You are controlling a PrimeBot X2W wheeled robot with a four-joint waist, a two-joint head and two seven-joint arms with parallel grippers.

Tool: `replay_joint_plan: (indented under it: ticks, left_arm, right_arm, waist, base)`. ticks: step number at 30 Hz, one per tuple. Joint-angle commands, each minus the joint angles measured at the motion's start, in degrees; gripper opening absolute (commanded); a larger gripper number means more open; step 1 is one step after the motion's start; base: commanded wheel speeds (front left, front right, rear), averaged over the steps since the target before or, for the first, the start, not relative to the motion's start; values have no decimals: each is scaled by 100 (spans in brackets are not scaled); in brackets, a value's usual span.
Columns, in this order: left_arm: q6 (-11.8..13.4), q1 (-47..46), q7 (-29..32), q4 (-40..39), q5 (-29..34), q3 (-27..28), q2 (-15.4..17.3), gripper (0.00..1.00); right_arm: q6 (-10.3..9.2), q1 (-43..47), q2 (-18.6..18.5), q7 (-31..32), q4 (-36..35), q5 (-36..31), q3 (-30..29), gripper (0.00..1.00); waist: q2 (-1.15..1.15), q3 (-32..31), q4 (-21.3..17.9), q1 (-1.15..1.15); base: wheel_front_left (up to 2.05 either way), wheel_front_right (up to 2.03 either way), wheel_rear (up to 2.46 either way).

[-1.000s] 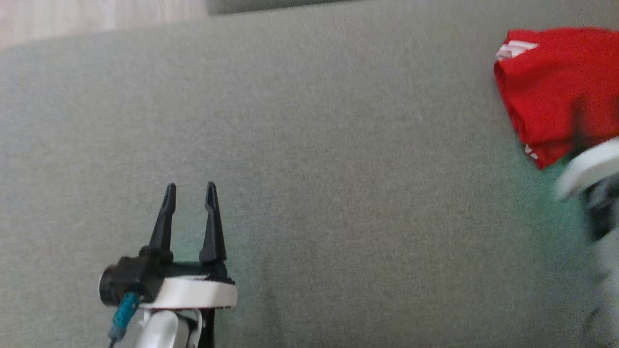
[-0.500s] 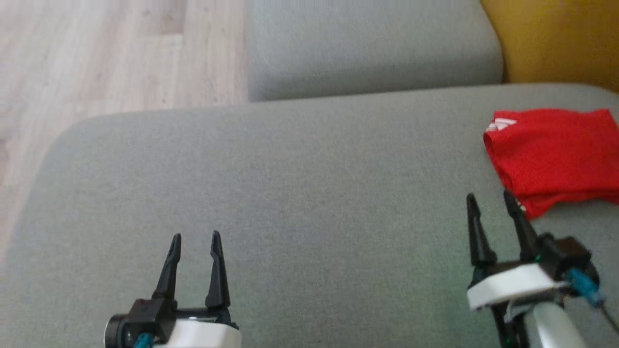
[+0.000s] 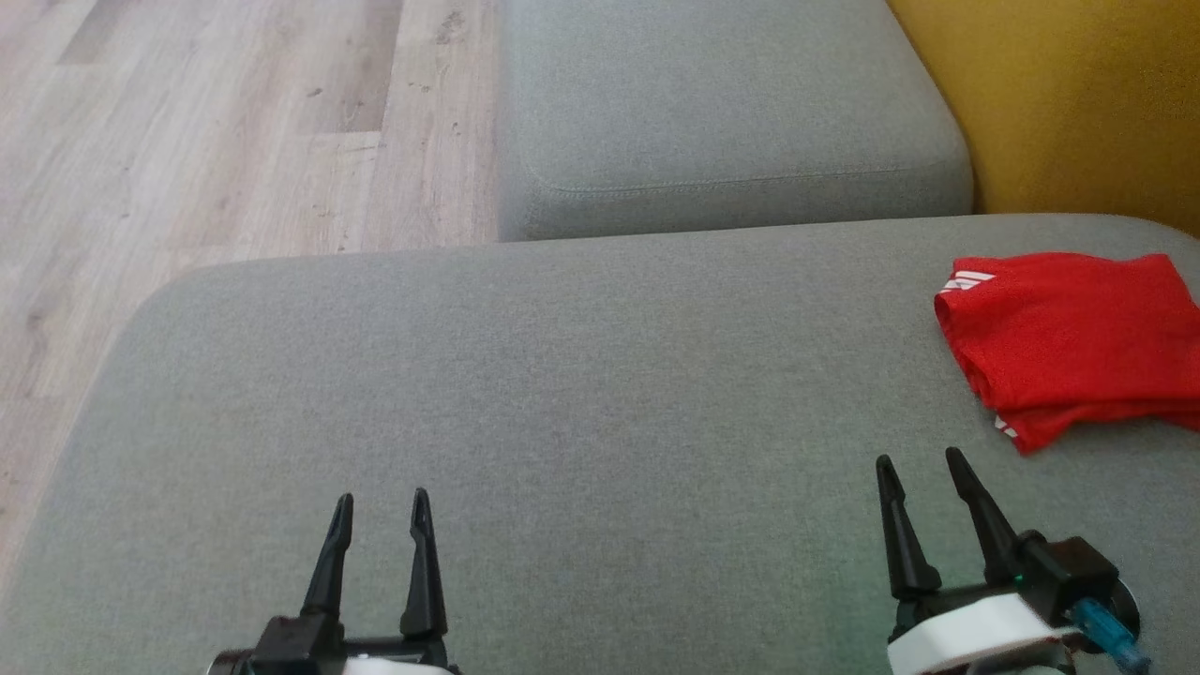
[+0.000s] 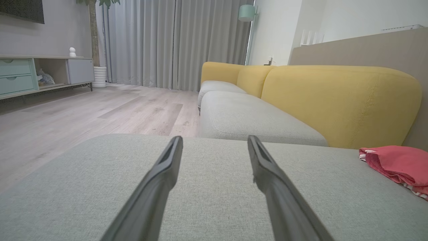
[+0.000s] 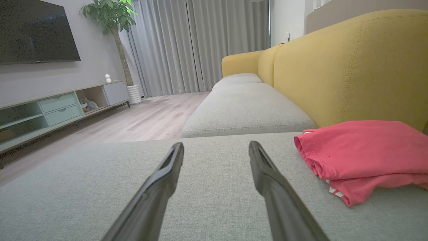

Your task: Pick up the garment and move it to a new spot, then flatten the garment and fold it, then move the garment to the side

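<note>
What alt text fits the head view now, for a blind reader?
A folded red garment lies at the right of a grey cushion. The left gripper and right gripper sit at the bottom, jaws open and empty, clear of it. Wood floor shows upper left.

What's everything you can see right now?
seat cushions: three, grey, in a row
garment: one, red, folded, right side of the nearest cushion
sofa back: one, yellow, behind the cushions
floor: pale wood, left of the sofa
curtains: grey, far wall
plant: one, green, beside the curtains
TV: one, black, on the wall
cabinet: one, pale green drawers, under the TV
left gripper: one, black, open, empty
right gripper: one, black, open, near the garment
</note>
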Motion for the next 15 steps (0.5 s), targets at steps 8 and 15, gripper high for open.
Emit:
replay_joint_plan:
  ticks: [8, 15]
  left_arm:
    - [-2, 40, 1, 171, 74, -10, -1, 0]
    - [-56, 71, 74, 284, -308, 51, 15, 0]
  right_arm:
    - [-1, 27, 5, 4, 168, 56, 6, 0]
    - [1, 40, -9, 85, 278, 456, -21, 0]
  waist:
    - [0, -26, 55, 0]
    - [0, 10, 50, 0]
  base:
    - [0, 0, 0]
    - [0, 0, 0]
